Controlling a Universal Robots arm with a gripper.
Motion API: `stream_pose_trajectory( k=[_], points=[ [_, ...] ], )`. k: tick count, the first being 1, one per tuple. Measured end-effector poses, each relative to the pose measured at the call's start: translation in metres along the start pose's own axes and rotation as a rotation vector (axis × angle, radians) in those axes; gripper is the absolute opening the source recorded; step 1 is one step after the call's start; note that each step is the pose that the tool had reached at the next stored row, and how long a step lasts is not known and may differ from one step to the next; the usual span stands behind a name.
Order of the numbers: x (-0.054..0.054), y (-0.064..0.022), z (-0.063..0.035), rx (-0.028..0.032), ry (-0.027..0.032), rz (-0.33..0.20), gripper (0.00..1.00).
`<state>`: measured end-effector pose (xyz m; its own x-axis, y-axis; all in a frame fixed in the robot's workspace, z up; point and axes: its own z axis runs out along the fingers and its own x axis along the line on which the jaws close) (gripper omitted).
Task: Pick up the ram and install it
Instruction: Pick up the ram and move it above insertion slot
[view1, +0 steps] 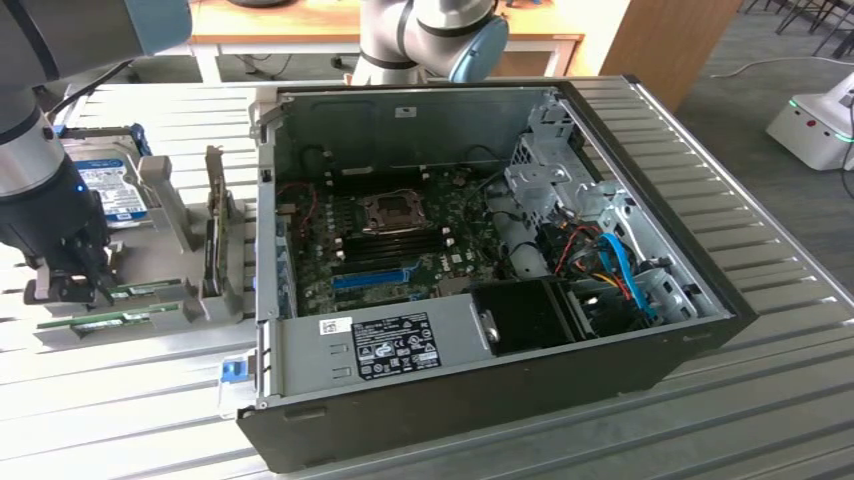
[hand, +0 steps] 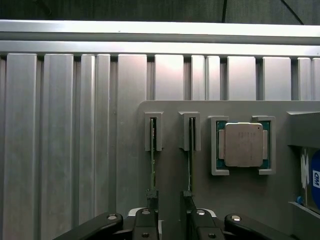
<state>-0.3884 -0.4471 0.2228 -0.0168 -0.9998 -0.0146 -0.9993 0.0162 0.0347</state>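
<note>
Arm (view1: 34, 150) vertical, gripper (view1: 83, 288) partly open over ram (view1: 140, 290).

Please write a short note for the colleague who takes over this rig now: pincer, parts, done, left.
Pincer: open, holding nothing, low over the gray holder, at the ends of the two ram sticks.
Ram: both sticks stand in holder slots beside the CPU; the computer case lies open.
Done: approach only.
Left: pick-up and installation.
</note>
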Motion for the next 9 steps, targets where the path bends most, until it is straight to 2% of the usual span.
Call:
stream_pose_trajectory(
  k=[9],
  points=[
    [0.0045, -0.0001, -0.0001, 0.0, 0.0, 0.0, 0.31]
  ],
)
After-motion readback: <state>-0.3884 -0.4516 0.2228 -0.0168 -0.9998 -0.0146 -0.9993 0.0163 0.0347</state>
